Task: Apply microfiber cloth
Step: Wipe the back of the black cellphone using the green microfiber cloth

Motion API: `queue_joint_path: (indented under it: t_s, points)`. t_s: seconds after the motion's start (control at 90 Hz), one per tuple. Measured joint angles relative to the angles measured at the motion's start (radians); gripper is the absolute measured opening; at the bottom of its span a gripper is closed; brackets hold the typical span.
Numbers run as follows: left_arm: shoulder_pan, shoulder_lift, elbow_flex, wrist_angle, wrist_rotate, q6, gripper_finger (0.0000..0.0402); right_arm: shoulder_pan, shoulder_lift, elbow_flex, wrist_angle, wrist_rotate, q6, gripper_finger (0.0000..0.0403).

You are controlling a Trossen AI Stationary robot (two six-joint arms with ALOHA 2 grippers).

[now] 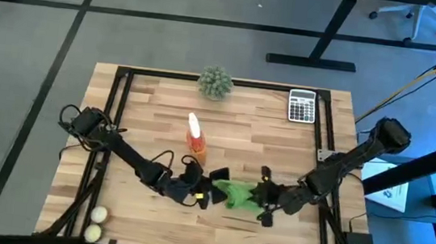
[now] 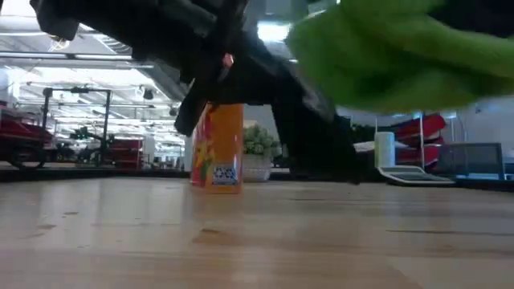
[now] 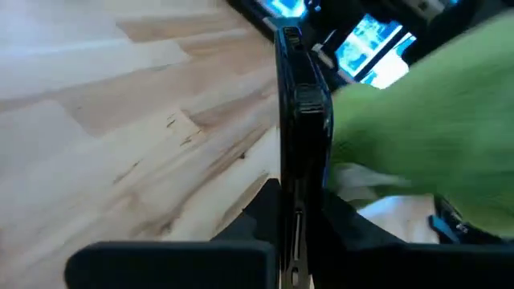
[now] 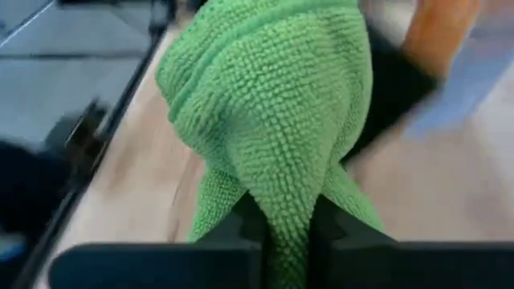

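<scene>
The counter (image 1: 146, 106) is light wooden planks with a dark frame. On it stand an orange spray bottle (image 1: 195, 135) (upright), a fuzzy plant ball (image 1: 216, 82), a calculator (image 1: 301, 106) and two pale balls (image 1: 95, 224).

Only readable text: "NETGEAR" on the black box — orange spray bottle (image 2: 217, 146) label illegible, calculator (image 1: 301, 106) keys too small

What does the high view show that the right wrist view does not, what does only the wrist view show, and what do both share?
Only the high view shows the calculator, the plant ball, two pale balls and the left gripper beside the cloth. Only the right wrist view shows the right gripper pinching a fold of looped weave. Both show the microfiber cloth and the orange spray bottle.
</scene>
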Motion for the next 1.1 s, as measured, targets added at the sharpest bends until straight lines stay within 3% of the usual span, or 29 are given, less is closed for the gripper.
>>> queue_joint_path:
  t_s: [0.211, 0.567, 0.7, 0.878, 0.944, 1.1]
  points:
    - [0.001, -0.002, -0.003, 0.179, -0.011, 0.110, 0.0009, -0.083, 0.150, 0.116, 0.003, 0.006, -0.080, 0.0013]
    - [0.010, -0.004, -0.004, 0.249, 0.007, 0.159, 0.0009, -0.035, 0.258, 0.139, -0.071, -0.099, -0.009, 0.0014]
    - [0.019, -0.010, 0.002, 0.252, 0.051, 0.143, 0.0009, 0.003, 0.246, 0.132, -0.228, -0.056, 0.031, 0.0014]
    - [0.019, -0.020, 0.006, 0.238, 0.030, 0.128, 0.0009, 0.004, 0.153, 0.181, -0.369, 0.033, 0.003, 0.0014]
    - [0.019, -0.021, 0.006, 0.232, 0.015, 0.130, 0.0009, -0.003, 0.125, 0.205, -0.398, 0.022, -0.030, 0.0014]
    - [0.014, -0.015, 0.005, 0.197, 0.059, 0.148, 0.0009, -0.005, 0.085, 0.278, -0.423, -0.116, -0.077, 0.0014]
